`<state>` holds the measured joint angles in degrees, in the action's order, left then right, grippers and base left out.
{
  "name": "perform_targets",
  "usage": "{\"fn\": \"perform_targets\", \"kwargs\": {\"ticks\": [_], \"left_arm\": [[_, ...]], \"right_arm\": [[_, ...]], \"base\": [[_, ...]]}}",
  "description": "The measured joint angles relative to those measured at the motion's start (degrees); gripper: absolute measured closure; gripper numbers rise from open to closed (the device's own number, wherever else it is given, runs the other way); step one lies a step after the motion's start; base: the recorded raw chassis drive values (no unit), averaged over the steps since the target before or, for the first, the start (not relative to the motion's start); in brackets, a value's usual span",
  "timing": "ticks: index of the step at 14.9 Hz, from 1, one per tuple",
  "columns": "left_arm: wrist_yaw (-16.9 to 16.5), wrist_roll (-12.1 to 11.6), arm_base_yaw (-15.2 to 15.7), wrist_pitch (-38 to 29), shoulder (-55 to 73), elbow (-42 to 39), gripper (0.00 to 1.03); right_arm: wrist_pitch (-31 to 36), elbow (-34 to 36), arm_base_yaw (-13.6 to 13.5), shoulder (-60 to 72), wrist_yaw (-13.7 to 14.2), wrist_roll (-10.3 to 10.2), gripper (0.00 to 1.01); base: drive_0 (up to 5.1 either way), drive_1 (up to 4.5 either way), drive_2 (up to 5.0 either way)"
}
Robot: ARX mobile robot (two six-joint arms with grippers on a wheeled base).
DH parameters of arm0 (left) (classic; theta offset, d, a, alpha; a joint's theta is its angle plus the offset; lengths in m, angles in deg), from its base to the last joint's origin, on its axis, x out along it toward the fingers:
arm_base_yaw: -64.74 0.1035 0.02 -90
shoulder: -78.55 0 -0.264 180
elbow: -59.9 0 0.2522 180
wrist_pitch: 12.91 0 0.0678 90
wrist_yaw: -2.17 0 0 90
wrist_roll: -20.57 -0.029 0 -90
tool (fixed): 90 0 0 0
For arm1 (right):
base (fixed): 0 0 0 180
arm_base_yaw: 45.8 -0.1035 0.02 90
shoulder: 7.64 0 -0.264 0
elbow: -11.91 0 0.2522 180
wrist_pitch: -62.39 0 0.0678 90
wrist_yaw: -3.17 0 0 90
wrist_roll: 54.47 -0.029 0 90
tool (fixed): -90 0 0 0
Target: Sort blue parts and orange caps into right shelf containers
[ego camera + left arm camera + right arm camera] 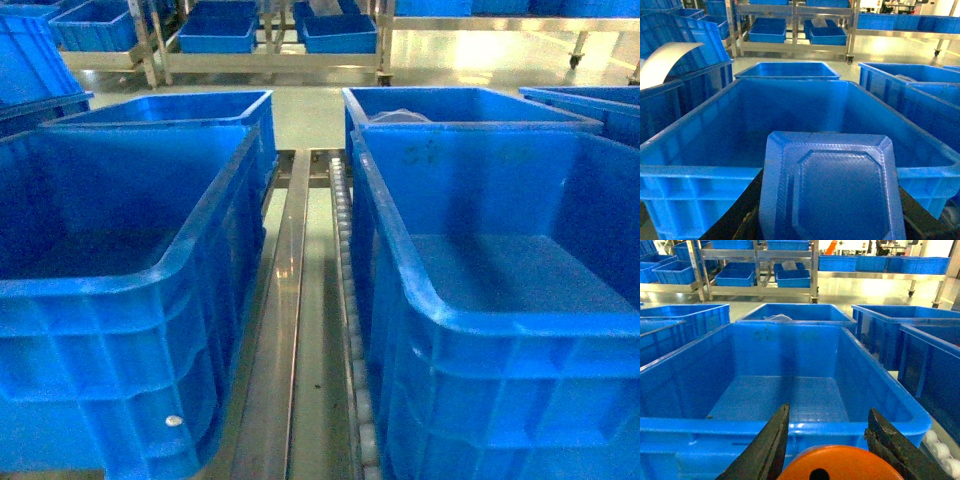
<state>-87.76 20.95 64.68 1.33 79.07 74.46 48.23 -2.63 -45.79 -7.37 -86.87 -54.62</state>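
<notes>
The head camera looks forward and down along a metal roller track (345,300) between two large bright blue plastic crates. The left wrist camera sits close above the left crate (790,172), the right wrist camera above the right crate (790,425); all face the steel shelving (757,287) behind.

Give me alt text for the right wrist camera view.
The right gripper holds an orange cap between its dark fingers, just short of an empty blue crate. More blue crates and metal shelving stand behind.
</notes>
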Motion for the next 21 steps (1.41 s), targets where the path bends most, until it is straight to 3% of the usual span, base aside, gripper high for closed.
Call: {"fn": "perform_targets", "kwargs": {"ticks": [21], "left_arm": [[-0.04, -0.02, 0.00, -0.04, 0.00, 0.00, 0.59]], "right_arm": [[0.07, 0.00, 0.00, 0.00, 0.00, 0.00, 0.59]], "base": [[0.0, 0.00, 0.0]]}}
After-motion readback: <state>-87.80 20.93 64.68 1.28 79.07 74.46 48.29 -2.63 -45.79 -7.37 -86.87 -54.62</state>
